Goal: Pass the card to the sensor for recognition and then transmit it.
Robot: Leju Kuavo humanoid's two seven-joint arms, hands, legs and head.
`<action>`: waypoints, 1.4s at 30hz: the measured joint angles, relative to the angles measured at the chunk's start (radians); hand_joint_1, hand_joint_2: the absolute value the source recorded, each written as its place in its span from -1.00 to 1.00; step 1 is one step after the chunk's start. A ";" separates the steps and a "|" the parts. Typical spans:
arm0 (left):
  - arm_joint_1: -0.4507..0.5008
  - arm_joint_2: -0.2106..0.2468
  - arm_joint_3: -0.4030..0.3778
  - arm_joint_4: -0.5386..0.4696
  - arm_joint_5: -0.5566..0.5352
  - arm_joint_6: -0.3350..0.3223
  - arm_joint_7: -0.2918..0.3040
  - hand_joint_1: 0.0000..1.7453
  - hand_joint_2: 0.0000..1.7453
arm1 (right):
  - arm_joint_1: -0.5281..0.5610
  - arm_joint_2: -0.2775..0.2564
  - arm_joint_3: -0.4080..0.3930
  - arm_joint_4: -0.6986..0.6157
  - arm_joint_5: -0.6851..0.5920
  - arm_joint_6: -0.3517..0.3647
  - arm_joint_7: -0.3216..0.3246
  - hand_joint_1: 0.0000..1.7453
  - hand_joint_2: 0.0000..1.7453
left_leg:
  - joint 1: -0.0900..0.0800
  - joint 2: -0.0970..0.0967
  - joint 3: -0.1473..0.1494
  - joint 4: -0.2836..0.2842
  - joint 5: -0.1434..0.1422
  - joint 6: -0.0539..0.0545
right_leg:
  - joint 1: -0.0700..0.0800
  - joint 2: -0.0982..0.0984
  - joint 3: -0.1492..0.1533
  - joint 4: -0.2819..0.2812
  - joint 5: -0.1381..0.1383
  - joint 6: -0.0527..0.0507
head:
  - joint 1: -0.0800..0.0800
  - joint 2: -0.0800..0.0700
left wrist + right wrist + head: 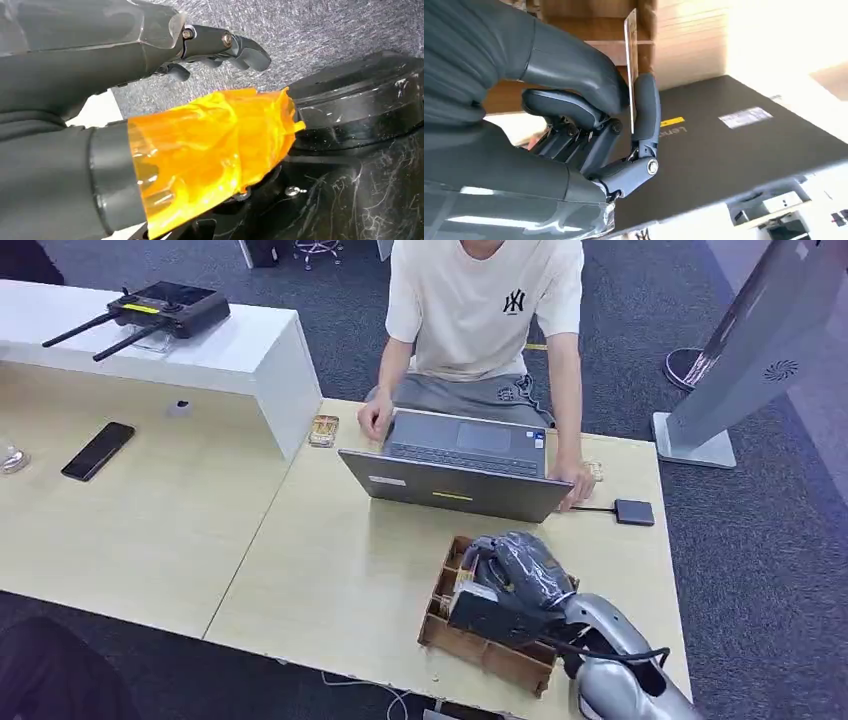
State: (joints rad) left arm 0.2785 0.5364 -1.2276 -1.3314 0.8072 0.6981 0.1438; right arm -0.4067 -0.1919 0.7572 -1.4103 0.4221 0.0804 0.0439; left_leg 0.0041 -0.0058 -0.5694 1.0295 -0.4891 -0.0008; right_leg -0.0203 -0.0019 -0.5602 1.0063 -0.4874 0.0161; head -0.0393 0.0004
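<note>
My right hand (515,575) hovers over a brown wooden slotted box (480,650) near the table's front edge. In the right wrist view this hand (589,115) pinches a thin card (630,65) edge-on between thumb and a finger, with the box's wooden walls (574,20) just behind it. The sensor (634,511), a small black square on a cable, lies on the table beyond the box, to the right of the laptop (460,465). My left hand (100,75) hangs over dark carpet, holding nothing, its fingers (235,47) apart and orange film wrapped on the thumb.
A person sits behind the laptop with both hands at it; one hand (575,480) rests close to the sensor's cable. A phone (98,450), a small tin (323,430) and a white shelf with a controller (165,308) lie left. A grey stand (740,360) rises at the right.
</note>
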 joint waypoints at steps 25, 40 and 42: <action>-0.003 -0.008 0.013 0.000 0.170 0.000 -0.146 -1.00 -1.00 | -0.113 0.061 -0.121 0.020 -0.572 0.179 -0.145 1.00 1.00 | 0.000 0.000 0.000 0.000 0.000 0.000 | 0.000 0.000 0.000 0.000 0.000 0.000 | 0.000 0.000; -0.101 0.013 -0.135 0.016 0.324 0.000 -0.254 -1.00 -1.00 | -0.332 0.192 -0.127 0.218 -0.659 0.181 -0.161 1.00 1.00 | 0.001 0.000 0.000 0.000 0.002 -0.002 | 0.001 0.000 0.000 0.001 0.001 -0.002 | 0.000 0.000; -0.115 0.016 -0.154 0.021 0.343 0.000 -0.259 -1.00 -1.00 | -0.365 0.217 -0.125 0.259 -0.641 0.153 -0.155 1.00 1.00 | 0.001 0.000 0.000 0.000 0.002 -0.003 | 0.001 0.000 0.000 0.001 0.001 -0.002 | 0.000 0.000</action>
State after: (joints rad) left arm 0.1638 0.5520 -1.3817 -1.3107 1.1506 0.6981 -0.1156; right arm -0.7714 0.0249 0.6317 -1.1512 -0.2190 0.2338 -0.1110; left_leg 0.0052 -0.0058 -0.5695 1.0295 -0.4871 -0.0034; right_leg -0.0192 -0.0017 -0.5607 1.0074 -0.4861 0.0144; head -0.0389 0.0004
